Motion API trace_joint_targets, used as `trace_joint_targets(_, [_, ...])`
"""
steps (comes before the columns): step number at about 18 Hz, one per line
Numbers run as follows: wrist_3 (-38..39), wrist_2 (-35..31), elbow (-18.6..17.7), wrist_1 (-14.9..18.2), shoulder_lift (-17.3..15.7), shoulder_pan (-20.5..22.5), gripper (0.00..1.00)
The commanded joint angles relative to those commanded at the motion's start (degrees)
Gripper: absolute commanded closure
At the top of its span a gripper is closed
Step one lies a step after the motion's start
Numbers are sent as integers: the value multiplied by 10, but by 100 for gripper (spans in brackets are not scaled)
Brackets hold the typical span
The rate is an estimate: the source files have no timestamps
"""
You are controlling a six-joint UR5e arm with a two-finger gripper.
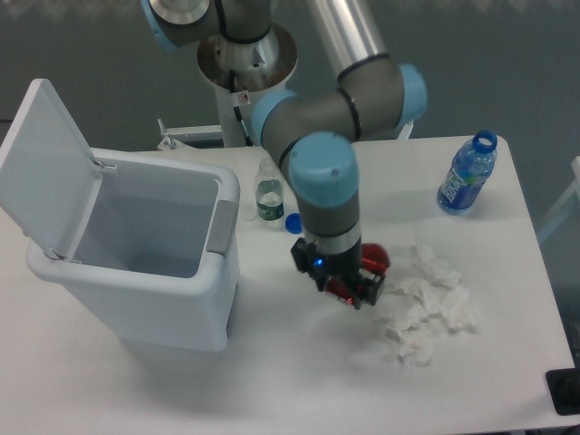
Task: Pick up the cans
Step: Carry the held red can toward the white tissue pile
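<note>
The red can [366, 268] runs lengthwise up and to the right, shiny and crumpled, mostly hidden by the gripper [349, 288], whose fingers are clamped on it above the table [299, 381], just left of the crumpled tissues [426, 308]. Farther back stands the blue bottle [467, 174].

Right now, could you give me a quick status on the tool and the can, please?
Tool shut on red can, raised off the table. Open white bin to its left. Crumpled tissues close by on the right.
</note>
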State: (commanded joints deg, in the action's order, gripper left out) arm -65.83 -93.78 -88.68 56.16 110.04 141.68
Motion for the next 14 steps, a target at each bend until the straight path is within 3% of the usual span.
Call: trace_joint_targets(14, [1, 21, -18, 1, -28, 11, 43])
